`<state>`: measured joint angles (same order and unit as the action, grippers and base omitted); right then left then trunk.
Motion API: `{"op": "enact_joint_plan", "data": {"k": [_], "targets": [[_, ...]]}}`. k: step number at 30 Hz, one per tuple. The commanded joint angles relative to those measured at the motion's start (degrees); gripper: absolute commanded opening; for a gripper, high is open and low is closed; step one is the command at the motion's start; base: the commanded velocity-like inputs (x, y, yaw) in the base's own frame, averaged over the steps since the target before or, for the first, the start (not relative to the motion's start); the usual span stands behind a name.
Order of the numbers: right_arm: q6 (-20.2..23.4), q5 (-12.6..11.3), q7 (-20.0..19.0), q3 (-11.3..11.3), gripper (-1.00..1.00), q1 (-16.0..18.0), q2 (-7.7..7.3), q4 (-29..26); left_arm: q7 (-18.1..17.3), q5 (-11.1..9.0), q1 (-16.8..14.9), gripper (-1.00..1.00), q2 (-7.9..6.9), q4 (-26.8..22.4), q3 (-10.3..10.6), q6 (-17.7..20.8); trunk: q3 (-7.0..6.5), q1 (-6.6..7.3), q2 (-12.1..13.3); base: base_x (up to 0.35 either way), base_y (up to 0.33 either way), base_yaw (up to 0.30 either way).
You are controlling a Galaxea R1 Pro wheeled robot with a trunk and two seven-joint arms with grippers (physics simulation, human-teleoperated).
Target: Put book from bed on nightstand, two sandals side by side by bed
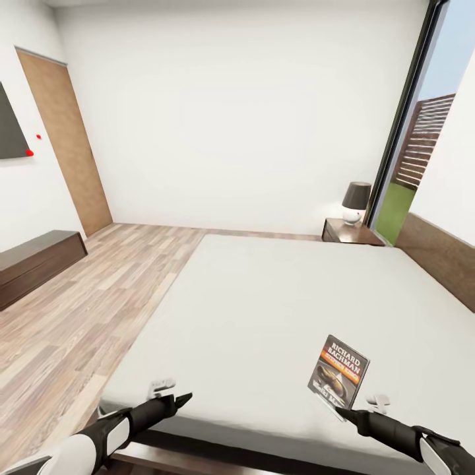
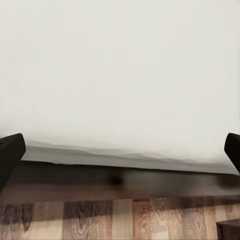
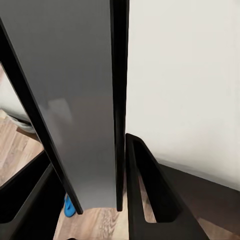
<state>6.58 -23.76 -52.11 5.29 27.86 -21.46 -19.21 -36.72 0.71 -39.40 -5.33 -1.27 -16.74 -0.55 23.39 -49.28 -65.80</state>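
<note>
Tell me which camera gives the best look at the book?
The head view: the book shows its cover, title and picture, raised off the bed and pinched by the right end effector. The right wrist view sees its plain grey face up close, edge-on between the fingers.

Home bedroom: big bed (image 1: 277, 310), nightstand (image 1: 349, 232) w/ lamp (image 1: 356, 201) (wood floor).

Long low dark cabinet (image 1: 36, 264) against left wall; dark panel (image 1: 12, 125) above it, perhaps screen; slatted fence (image 1: 425, 138) and grass (image 1: 396, 211) outside.
</note>
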Motion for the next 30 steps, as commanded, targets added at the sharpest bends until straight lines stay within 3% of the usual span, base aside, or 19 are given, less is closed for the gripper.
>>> {"op": "enact_joint_plan", "data": {"k": [1,20,30], "targets": [[0.5,-0.6,-0.1,0.4,-1.0,0.0,-0.06,0.0,-0.1,0.1,0.0,1.0,0.01,0.0,-0.1,-0.1,-0.12,0.22,0.4,0.0,0.0,0.0],[0.5,-0.5,0.0,0.4,-1.0,0.0,0.01,0.0,0.0,0.1,0.0,1.0,0.05,0.0,-0.1,-0.1,-3.53,4.4,8.0,0.0,0.0,0.0],[0.5,-0.6,0.0,0.4,-1.0,0.0,0.01,0.0,0.0,0.1,0.0,1.0,0.0,0.0,-0.2,-0.1,-3.53,4.4,8.0,0.0,0.0,0.048]]}}
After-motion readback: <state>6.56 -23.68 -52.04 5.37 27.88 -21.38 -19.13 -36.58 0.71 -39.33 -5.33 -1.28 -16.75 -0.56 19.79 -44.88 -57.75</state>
